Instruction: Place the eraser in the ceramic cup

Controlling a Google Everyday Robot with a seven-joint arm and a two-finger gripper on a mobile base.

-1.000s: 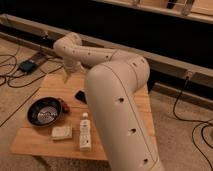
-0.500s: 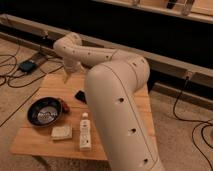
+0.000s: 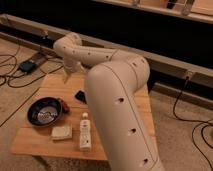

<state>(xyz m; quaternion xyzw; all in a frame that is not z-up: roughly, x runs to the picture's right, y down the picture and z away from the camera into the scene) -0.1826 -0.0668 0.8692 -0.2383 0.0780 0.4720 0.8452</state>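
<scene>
Pincer: hanging over the counter's far side, beyond the bowl; grip state cannot be told.
Eraser: lying right of the bowl, partly disappearing behind the arm.

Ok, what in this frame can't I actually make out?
Camera view:
- ceramic cup: nowhere visible; possibly behind the arm, which covers the table's right half.
- eraser: right end hidden by the arm.
- red thing beside the bowl: too small to identify.
- gripper, over the table's far left corner: any load unclear.

Dark bowl, sponge (white bottle beside)
</scene>
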